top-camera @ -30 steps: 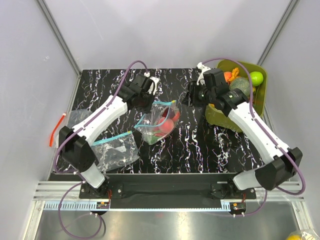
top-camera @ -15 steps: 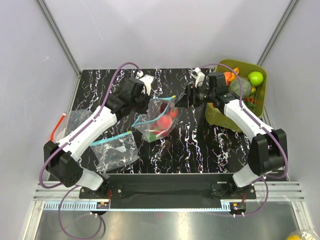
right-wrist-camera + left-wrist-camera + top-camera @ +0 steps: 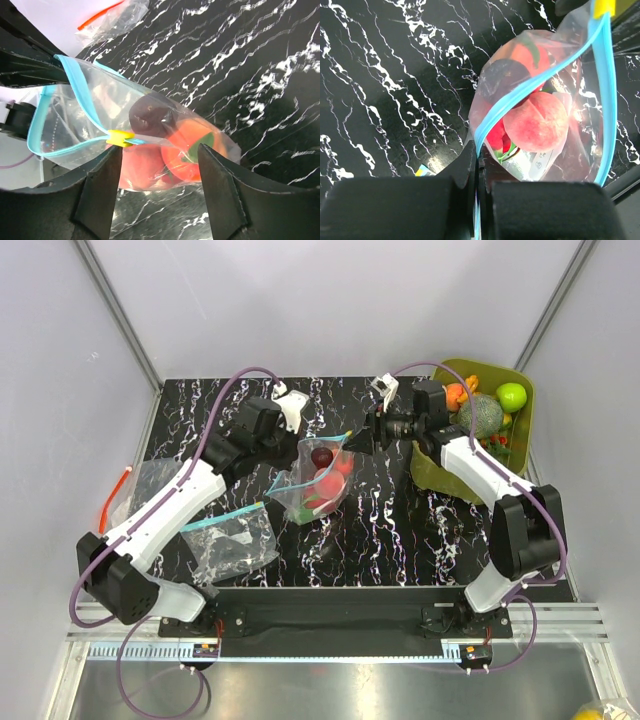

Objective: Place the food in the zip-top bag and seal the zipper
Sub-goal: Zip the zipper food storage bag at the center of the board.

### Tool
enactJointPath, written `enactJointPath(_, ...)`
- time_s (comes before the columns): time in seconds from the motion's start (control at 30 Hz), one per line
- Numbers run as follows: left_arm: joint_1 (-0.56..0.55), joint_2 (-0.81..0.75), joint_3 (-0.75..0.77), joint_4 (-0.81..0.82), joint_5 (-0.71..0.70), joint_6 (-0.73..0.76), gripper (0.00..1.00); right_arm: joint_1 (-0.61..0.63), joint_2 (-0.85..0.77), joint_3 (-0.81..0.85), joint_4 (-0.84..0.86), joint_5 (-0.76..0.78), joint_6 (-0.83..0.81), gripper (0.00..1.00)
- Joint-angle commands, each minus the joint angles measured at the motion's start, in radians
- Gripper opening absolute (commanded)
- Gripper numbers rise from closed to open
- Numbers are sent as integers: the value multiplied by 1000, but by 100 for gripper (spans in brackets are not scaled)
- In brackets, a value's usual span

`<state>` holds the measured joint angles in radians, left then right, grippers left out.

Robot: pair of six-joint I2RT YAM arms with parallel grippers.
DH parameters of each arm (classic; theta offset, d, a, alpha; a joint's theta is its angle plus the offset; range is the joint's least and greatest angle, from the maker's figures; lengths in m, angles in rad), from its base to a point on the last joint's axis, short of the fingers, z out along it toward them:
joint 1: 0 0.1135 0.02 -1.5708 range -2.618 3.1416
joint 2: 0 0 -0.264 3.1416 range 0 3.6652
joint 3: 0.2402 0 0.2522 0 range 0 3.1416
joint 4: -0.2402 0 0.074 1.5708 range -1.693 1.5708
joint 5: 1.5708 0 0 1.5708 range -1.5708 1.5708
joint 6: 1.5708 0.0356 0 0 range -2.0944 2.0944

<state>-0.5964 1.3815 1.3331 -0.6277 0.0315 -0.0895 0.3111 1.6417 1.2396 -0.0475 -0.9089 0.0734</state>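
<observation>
Pinching the thin blue-green zipper strip (image 3: 530, 86), your left gripper (image 3: 479, 165) has its jaws closed tight on the mouth edge of the crinkly clear plastic pouch (image 3: 318, 480). The pouch sits near the middle of the black white-veined table (image 3: 420, 530), its mouth gaping toward your left arm. Inside it lie a round peach-coloured toy fruit (image 3: 536, 122), a dark purple one (image 3: 502, 80) and a red-orange one (image 3: 187, 150), pressed together. Your right gripper (image 3: 160, 150) stands with its jaws partly open and closing. The pouch's far end is between its fingers, with the small yellow tab (image 3: 121, 137) just beside one of them. More toy food fills the olive-green plastic tub (image 3: 528, 380) at the table's right rear.
</observation>
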Motion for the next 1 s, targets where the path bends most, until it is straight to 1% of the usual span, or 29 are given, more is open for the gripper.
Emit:
enactJointPath(0.0,3,-35,31,36,33,37,0,8,1,-2,113,-34,-67,67)
enactJointPath(0.03,1,-36,35,28,33,34,0,6,7,3,112,-45,-69,63)
enactJointPath(0.07,1,-41,35,28,31,28,0,8,16,11,110,-62,-98,47)
enactJointPath(0.1,1,-48,26,36,30,13,0,9,21,12,110,-85,-95,44)
enactJointPath(0.17,1,-47,21,39,28,-3,0,16,14,8,132,-99,-81,42)
enactJointPath(0.23,1,-36,28,28,30,-21,0,39,7,9,127,-114,-81,28)
enactJointPath(0.27,1,-33,32,23,25,-27,0,49,-2,18,112,-113,-87,18)
enactJointPath(0.3,1,-27,41,14,10,-41,0,63,-6,21,75,-113,-104,3)
enactJointPath(0.33,1,-24,47,13,1,-47,0,69,-11,21,64,-113,-107,0)
enactJointPath(0.4,1,-19,51,11,-4,-61,1,77,-29,9,57,-113,-97,0)
enactJointPath(0.43,1,-18,58,10,-5,-64,6,77,-37,-2,63,-113,-90,0)
enactJointPath(0.5,1,-19,64,5,-10,-67,11,77,-68,-37,86,-108,-80,0)
enactJointPath(0.53,3,-22,66,3,-13,-67,17,77,-77,-45,87,-104,-80,0)
enactJointPath(0.57,1,-24,67,8,-18,-65,20,79,-86,-57,90,-96,-80,0)
enactJointPath(0.63,1,-35,72,6,-21,-59,25,80,-95,-66,89,-85,-53,0)
enactJointPath(0.7,1,-42,92,0,-21,-47,33,80,-98,-65,89,-73,-40,0)
enactJointPath(0.77,1,-44,121,3,10,-23,38,83,-89,-49,95,-52,-12,0)
enactJointPath(0.87,1,-21,165,-3,47,-1,41,91,-85,-28,103,-19,9,0)
enactJointPath(0.97,1,30,230,-27,96,19,41,94,-69,-8,109,-16,22,0)
